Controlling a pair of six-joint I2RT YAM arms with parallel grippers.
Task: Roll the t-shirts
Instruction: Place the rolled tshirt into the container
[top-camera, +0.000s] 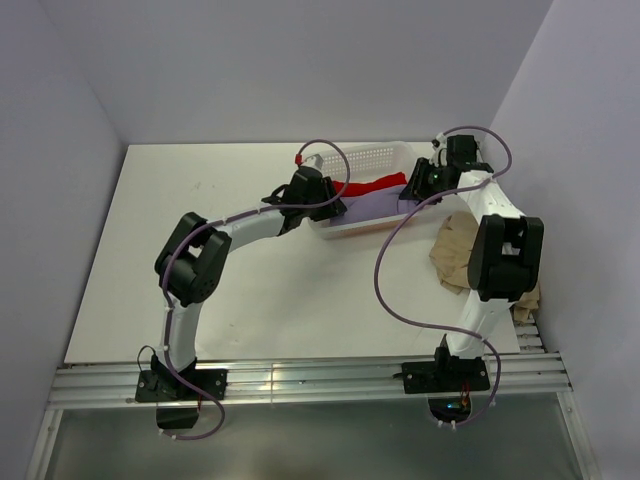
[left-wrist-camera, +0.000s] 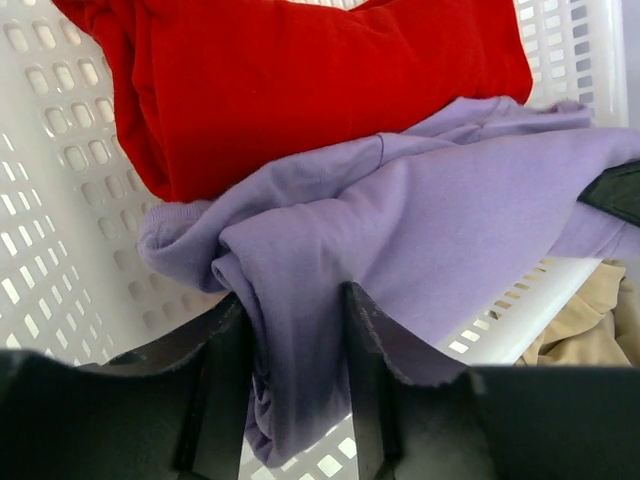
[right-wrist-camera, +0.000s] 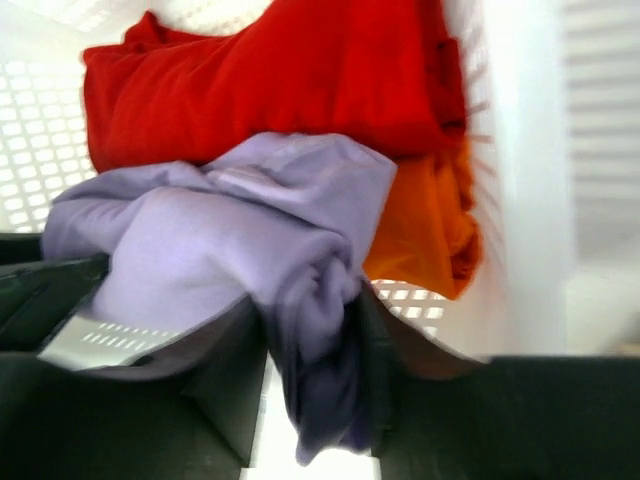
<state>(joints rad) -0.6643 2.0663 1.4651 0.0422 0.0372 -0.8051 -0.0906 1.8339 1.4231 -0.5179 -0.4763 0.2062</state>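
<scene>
The lavender t-shirt (top-camera: 372, 208) lies in the white mesh basket (top-camera: 375, 155), partly over its near rim. My left gripper (top-camera: 338, 207) is shut on a bunched fold of the lavender t-shirt (left-wrist-camera: 300, 330) at its left end. My right gripper (top-camera: 408, 197) is opening around another fold of the lavender t-shirt (right-wrist-camera: 320, 330) at its right end. The red t-shirt (top-camera: 372, 186) lies behind the lavender one in the basket; it shows in the left wrist view (left-wrist-camera: 300, 80) and the right wrist view (right-wrist-camera: 270, 80). The orange t-shirt (right-wrist-camera: 420, 220) lies under the red one. The beige t-shirt (top-camera: 455, 255) lies crumpled on the table under my right arm.
The basket stands at the back of the white table (top-camera: 200, 280), right of centre, against the rear wall. The side walls close in on both sides. A metal rail (top-camera: 300, 378) runs along the near edge.
</scene>
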